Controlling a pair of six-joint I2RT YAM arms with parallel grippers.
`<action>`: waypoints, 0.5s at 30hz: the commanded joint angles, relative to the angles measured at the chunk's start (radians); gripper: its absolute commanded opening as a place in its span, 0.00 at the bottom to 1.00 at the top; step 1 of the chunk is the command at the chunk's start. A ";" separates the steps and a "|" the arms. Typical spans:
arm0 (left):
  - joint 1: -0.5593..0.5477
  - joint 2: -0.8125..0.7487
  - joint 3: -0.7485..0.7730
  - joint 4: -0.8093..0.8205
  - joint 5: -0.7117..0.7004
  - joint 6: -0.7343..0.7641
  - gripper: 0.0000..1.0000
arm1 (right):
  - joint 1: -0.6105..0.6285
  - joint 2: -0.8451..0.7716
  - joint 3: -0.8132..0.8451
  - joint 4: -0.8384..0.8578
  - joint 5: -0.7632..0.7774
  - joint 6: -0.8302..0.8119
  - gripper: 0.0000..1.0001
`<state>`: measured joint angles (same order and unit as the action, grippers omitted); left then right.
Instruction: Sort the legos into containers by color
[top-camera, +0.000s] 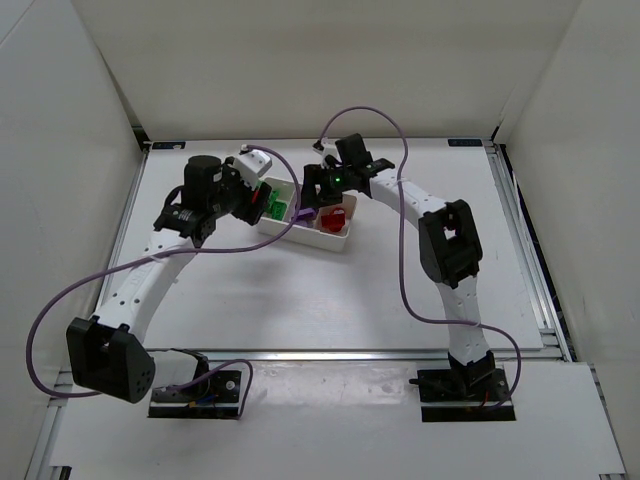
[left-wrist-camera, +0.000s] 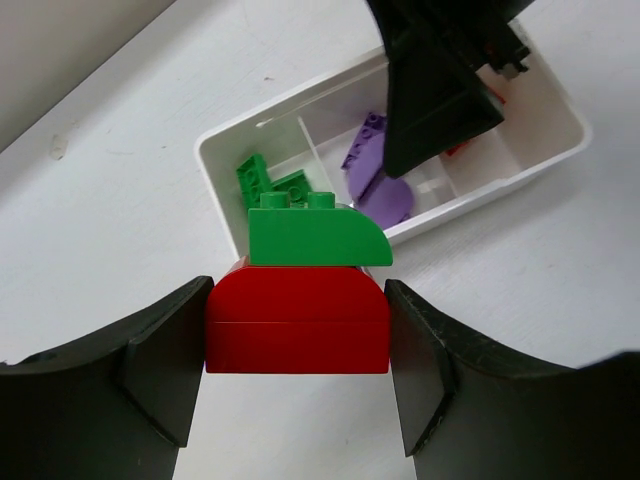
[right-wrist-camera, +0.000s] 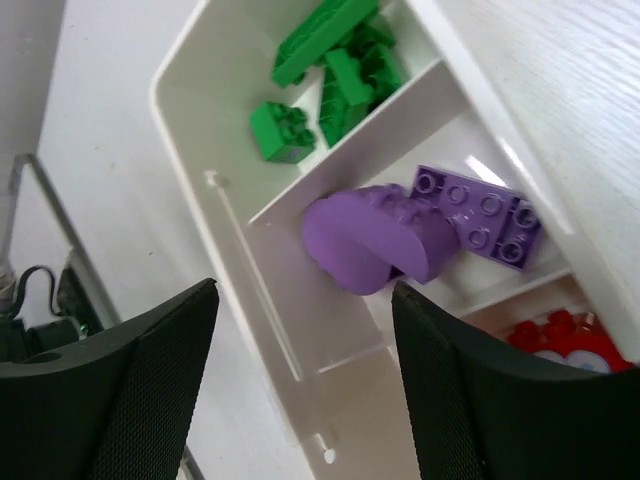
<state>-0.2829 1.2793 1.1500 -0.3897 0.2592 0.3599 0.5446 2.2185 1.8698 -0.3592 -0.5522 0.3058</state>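
My left gripper (left-wrist-camera: 297, 362) is shut on a red lego (left-wrist-camera: 297, 325) that has a green lego (left-wrist-camera: 315, 235) stuck on top. It holds them just short of the white tray (left-wrist-camera: 215, 165). The tray's three containers hold green legos (right-wrist-camera: 330, 60), purple legos and a red lego (right-wrist-camera: 560, 335). My right gripper (right-wrist-camera: 305, 300) hangs open over the middle container, with nothing between its fingers. Just beyond the fingertips a rounded purple lego (right-wrist-camera: 370, 240) lies against a flat purple plate (right-wrist-camera: 490, 215). In the top view both grippers, left (top-camera: 258, 200) and right (top-camera: 312, 205), meet at the tray (top-camera: 335, 243).
The tray sits at the back middle of the white table, with the left arm's wrist camera (top-camera: 255, 160) just behind its left end. White walls close in the back and both sides. A purple cable (top-camera: 400, 150) loops over the right arm.
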 joint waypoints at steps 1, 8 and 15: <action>0.017 -0.012 0.042 0.002 0.124 -0.029 0.17 | -0.006 -0.092 0.022 0.048 -0.124 -0.036 0.74; 0.056 0.005 0.045 -0.021 0.402 -0.064 0.17 | -0.046 -0.180 -0.030 0.222 -0.501 0.106 0.77; 0.064 0.038 0.060 -0.024 0.502 -0.076 0.17 | -0.046 -0.227 -0.101 0.347 -0.644 0.248 0.81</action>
<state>-0.2245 1.3182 1.1622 -0.4107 0.6601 0.2962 0.4904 2.0293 1.7885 -0.1001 -1.0824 0.4694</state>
